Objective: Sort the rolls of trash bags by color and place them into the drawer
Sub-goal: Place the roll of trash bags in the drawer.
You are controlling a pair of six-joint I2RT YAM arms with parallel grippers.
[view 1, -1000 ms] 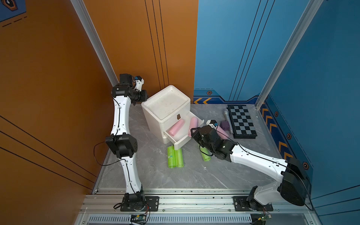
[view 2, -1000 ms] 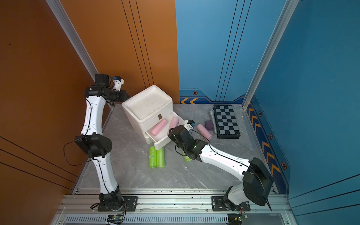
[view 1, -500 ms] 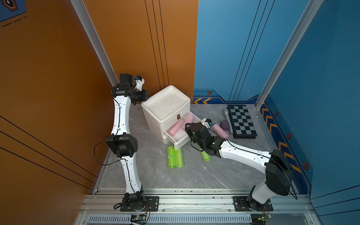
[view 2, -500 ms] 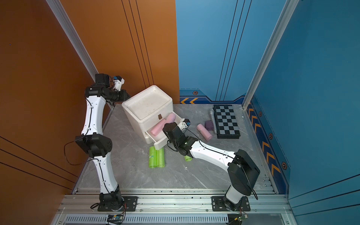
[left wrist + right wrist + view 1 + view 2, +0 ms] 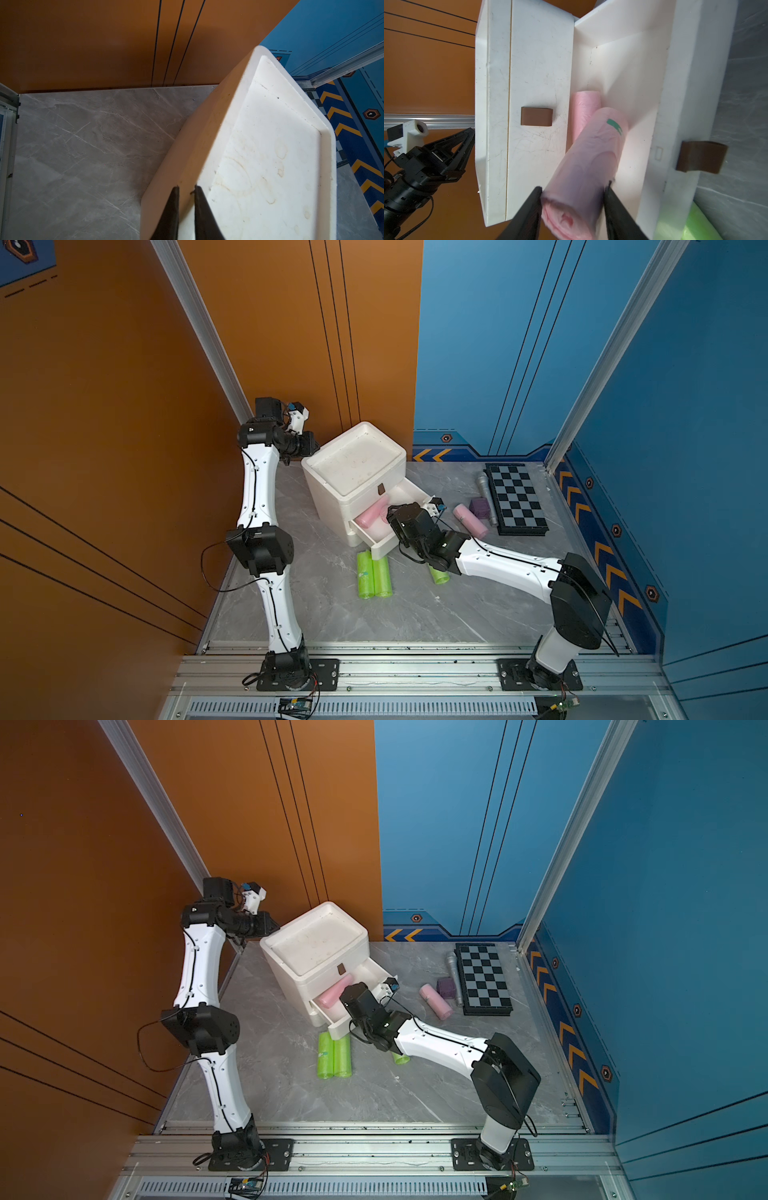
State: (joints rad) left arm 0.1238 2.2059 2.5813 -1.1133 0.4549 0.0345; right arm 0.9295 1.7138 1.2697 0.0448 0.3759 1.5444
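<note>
We take the cabinet as our mark, at the back of the table. Its drawer juts forward; inside, one roll lies deep, and a second roll leans over it, between the jaws of the right gripper. Before the drawer a pair of rolls lies touching; a lone roll lies front-right. Right of the cabinet: another roll, then cube, microphone, chessboard.
</note>
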